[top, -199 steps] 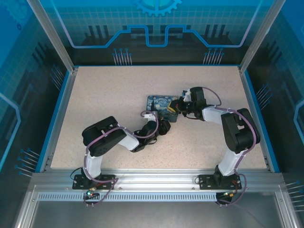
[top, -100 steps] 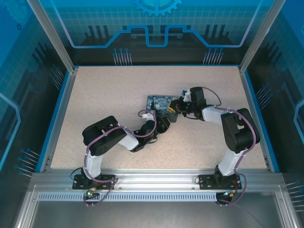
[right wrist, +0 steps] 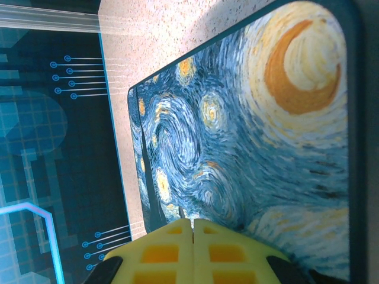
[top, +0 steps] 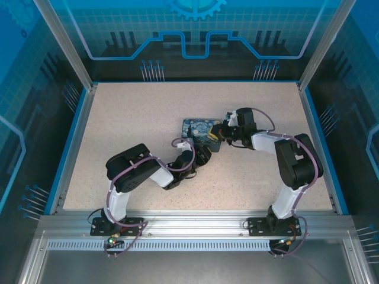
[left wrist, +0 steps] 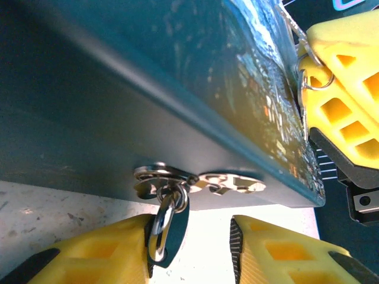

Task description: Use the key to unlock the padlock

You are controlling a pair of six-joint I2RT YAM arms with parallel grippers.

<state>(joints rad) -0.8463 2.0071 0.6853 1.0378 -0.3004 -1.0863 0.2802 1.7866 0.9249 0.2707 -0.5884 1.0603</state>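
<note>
Top external view: a dark-blue box (top: 201, 130) with a swirling night-sky print lies on the speckled table (top: 136, 118), its lid down, so what is inside is hidden. The left gripper (top: 207, 149) points at the box's near edge. The right gripper (top: 218, 136) rests at the corner of the box on its own side. The two grippers are close together. The key is too small to make out from here.

Left wrist view: the box's (left wrist: 148, 77) plain teal side wall stands straight ahead of the left gripper (left wrist: 190, 231). The key (left wrist: 231, 183) lies just ahead of the fingertips, tight against the bottom edge of that wall. It is flat bright silver metal, spread in two wings with notched outlines. A silver ring (left wrist: 164, 216) threaded through it hangs back into the gap between the jaws. The ring leans on one yellow finger, while bare table shows between it and the other, so the jaws stand released and clamp nothing. Far ahead and to one side, the right gripper's fingers (left wrist: 346, 89) meet the box's upper edge, with a thin silvery loop (left wrist: 314, 80) against them.

Right wrist view: the right gripper (right wrist: 192, 234) is clenched, its yellow pads pressed flat together with nothing visible between them. Beyond its tips spreads the box's printed lid (right wrist: 249, 130), showing an orange crescent and blue swirls. The table (right wrist: 177, 35) lies further off.
</note>
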